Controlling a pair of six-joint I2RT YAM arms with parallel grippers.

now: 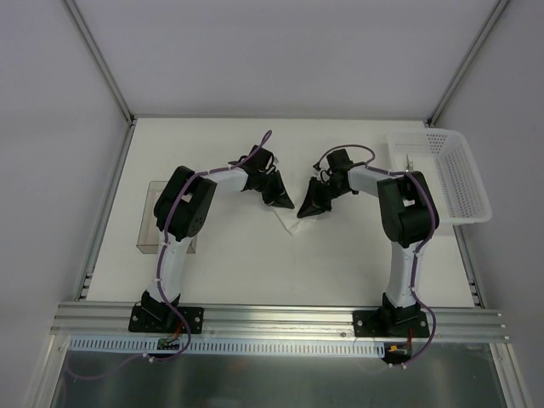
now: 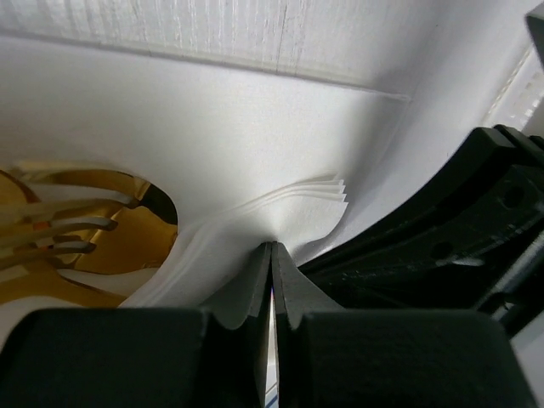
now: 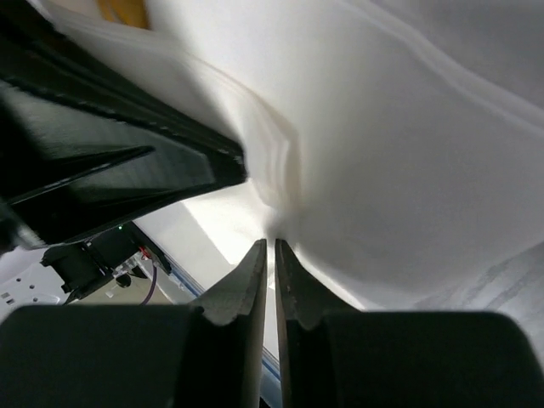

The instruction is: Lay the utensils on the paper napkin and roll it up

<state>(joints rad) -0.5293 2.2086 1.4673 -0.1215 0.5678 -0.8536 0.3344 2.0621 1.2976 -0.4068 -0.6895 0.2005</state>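
Observation:
The white paper napkin (image 1: 288,224) lies mid-table, mostly hidden under the two gripper heads, which meet over it. My left gripper (image 1: 284,202) is shut on a raised fold of the napkin (image 2: 255,153), its fingertips (image 2: 272,247) pinching the layered edge. A gold fork (image 2: 76,225) shows at the left of that view, partly wrapped by the napkin. My right gripper (image 1: 307,208) is shut with only a hairline gap, its tips (image 3: 273,241) at the napkin (image 3: 382,170). A sliver of gold utensil (image 3: 123,10) shows at the top of the right wrist view.
A white perforated basket (image 1: 446,174) stands at the right back of the table. A clear box (image 1: 153,229) sits by the left arm. The two gripper heads nearly touch: the right one (image 2: 459,246) fills the left wrist view's right side.

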